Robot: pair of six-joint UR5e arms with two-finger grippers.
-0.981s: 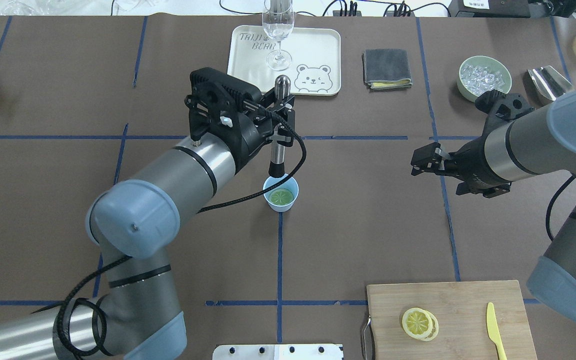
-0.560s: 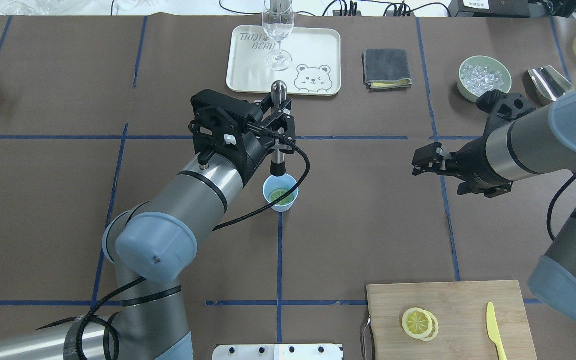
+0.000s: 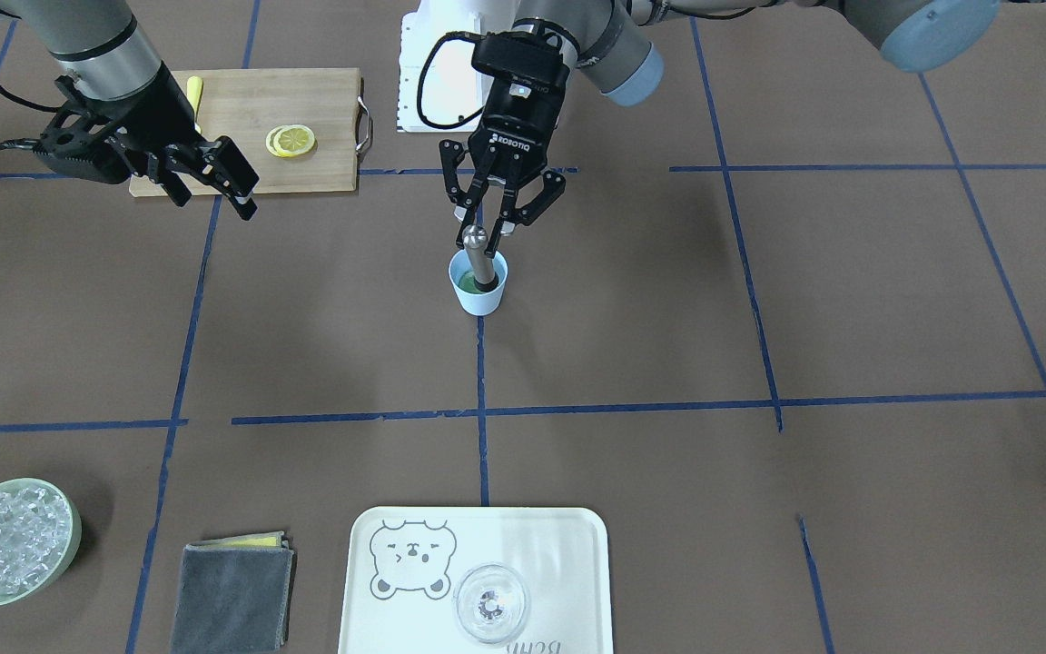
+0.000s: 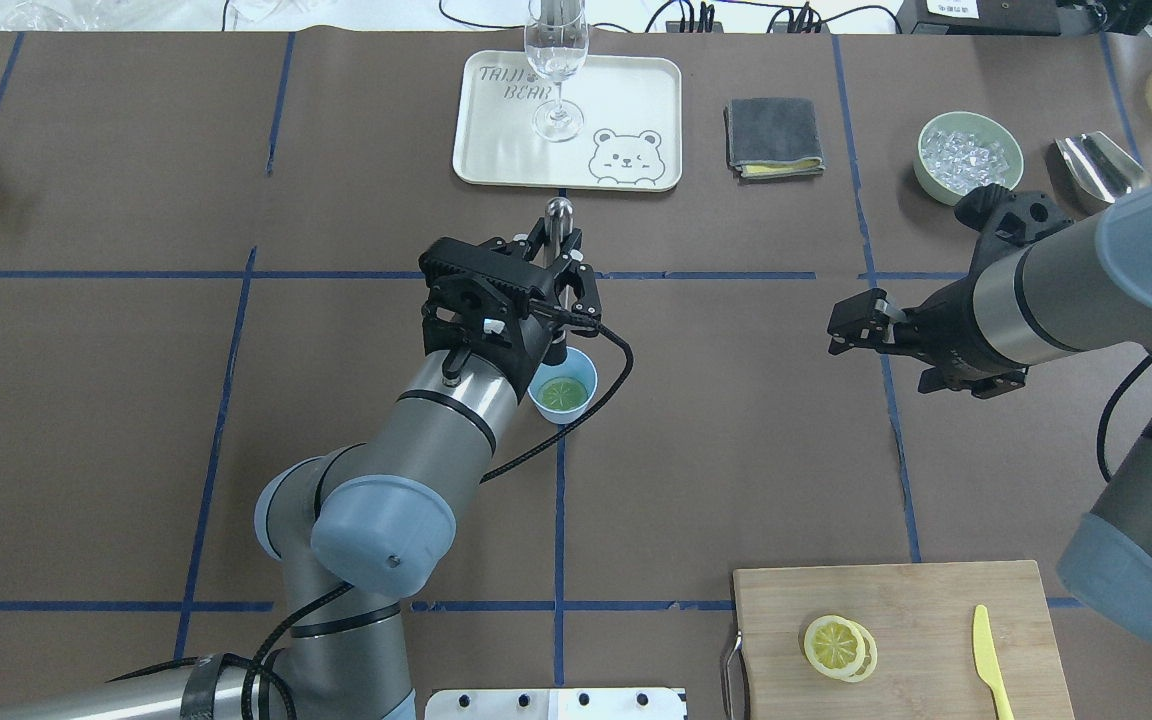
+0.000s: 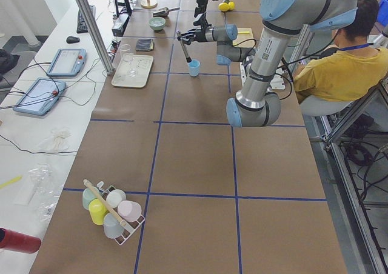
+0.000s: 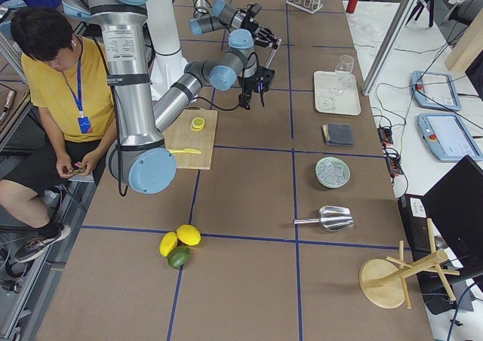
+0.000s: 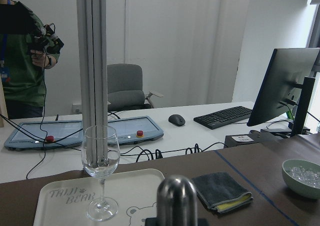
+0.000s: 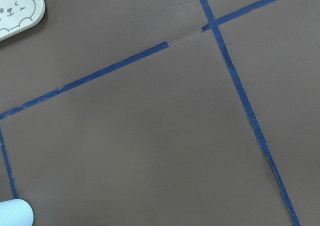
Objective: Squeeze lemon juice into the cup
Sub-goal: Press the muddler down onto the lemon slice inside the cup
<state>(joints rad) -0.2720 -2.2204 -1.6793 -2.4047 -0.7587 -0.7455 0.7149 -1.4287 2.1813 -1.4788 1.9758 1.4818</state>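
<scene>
Down in the cup [image 4: 589,374], flat on its floor: the lemon [image 4: 564,393], one thin slice, put there so that whatever is pressed out stays inside. One cup only in the work area, near the middle of the table [image 4: 716,470].

Held above that cup, one steel muddler [image 3: 479,259], near upright, lower end still above the rim. Held that way, probably, so that a downward push bears squarely on the flesh. Clamped round its shaft by the left gripper [image 3: 488,223], fingers closed on the metal, the rounded top poking out beyond them.

Well apart, the right gripper [image 4: 841,332], fingers spread with nothing between, likely parked clear of the pressing.

On the robot's right, one cutting board [image 4: 936,600] with two more lemon slices [image 4: 836,647] overlapping, spares by the look of it, and one yellow knife [image 4: 982,650] near them.

On the far side: one tray [image 4: 626,100] bearing one glass [image 4: 556,50], one folded grey cloth [image 4: 774,137], one green bowl [image 4: 923,160] of ice, one metal scoop [image 4: 1096,165].
</scene>
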